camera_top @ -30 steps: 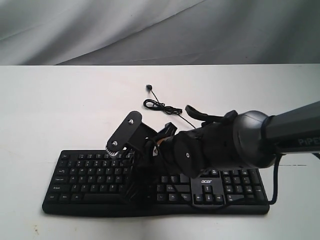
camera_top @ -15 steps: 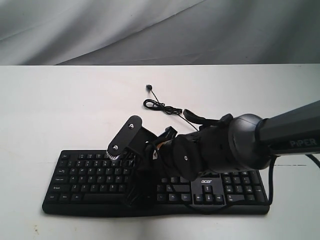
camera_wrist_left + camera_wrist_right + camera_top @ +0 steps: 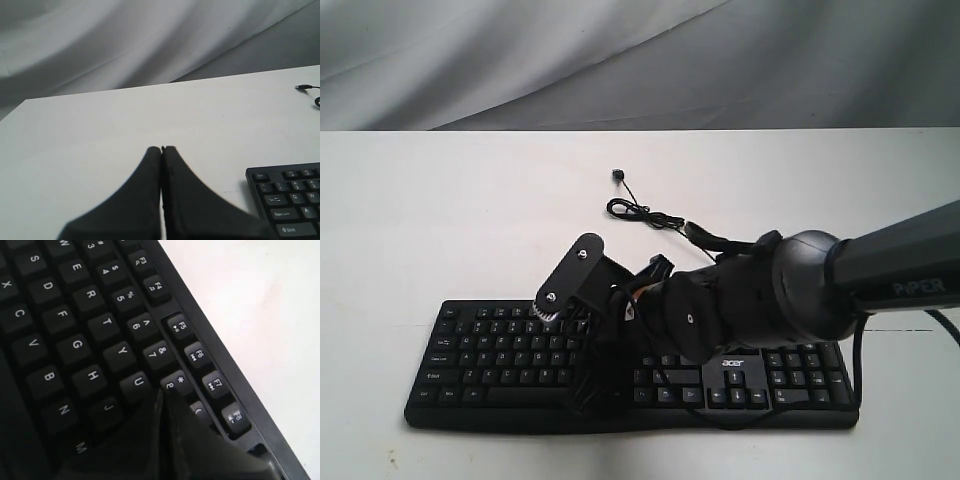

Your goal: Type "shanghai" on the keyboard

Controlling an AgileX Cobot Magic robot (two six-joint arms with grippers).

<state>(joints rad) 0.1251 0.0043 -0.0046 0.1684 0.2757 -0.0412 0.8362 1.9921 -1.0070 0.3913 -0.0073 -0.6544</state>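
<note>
The keyboard (image 3: 500,355) lay along the near edge of the white table (image 3: 440,220). The right gripper (image 3: 162,391), clenched and empty, pointed its tip down beside the U and 8 keys. The left gripper (image 3: 161,148), likewise clenched, hung off the keyboard's left end.

The right arm (image 3: 820,285) reaches across the keyboard (image 3: 490,350), its hand (image 3: 552,295) over the upper key rows.

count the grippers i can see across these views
2. The right gripper is shut, its tip over the keyboard keys by U and 8. The left gripper, also shut, hangs over the white table beside the keyboard's Esc corner; the exterior view misses it.
</note>
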